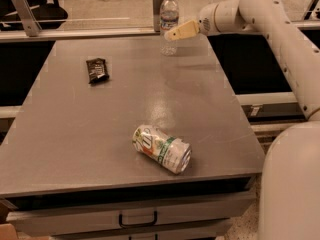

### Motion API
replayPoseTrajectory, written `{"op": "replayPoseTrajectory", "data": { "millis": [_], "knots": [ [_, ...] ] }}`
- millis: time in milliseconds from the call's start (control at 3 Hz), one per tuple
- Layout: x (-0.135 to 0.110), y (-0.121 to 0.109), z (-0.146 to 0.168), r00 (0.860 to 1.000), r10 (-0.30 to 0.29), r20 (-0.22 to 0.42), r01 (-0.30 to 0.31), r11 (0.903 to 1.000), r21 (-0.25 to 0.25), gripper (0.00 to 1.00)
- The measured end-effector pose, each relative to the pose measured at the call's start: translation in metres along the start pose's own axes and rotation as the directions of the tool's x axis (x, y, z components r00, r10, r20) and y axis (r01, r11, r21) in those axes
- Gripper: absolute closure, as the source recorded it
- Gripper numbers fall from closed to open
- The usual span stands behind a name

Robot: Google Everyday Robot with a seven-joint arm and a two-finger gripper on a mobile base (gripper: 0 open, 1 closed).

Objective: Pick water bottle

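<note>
The water bottle (169, 23) stands upright at the far edge of the grey table (125, 109); it is clear, with a white cap and a dark label band. My gripper (172, 34) reaches in from the right on the white arm (270, 19). Its cream-coloured fingertips are right beside the bottle's right side, at about label height, overlapping it in the view. I cannot tell whether they touch it.
A white-and-green drink can (162, 148) lies on its side near the table's front edge. A small dark snack wrapper (97, 69) lies at the far left. A glass partition with metal posts (158, 6) runs behind the table. A drawer handle (137, 219) shows below.
</note>
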State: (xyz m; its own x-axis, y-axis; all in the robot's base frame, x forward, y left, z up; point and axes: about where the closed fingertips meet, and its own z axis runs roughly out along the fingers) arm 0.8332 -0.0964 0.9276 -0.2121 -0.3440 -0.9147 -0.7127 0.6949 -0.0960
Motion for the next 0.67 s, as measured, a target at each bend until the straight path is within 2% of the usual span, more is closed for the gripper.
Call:
{"op": "replayPoseTrajectory", "data": {
  "millis": [333,667],
  "knots": [
    [-0.005,0.007,0.023,0.997,0.036,0.070,-0.033,0.9987,-0.037,0.00],
    [-0.010,0.023,0.040,0.992,0.059,0.114,-0.048,0.9940,-0.099,0.18]
  ]
}}
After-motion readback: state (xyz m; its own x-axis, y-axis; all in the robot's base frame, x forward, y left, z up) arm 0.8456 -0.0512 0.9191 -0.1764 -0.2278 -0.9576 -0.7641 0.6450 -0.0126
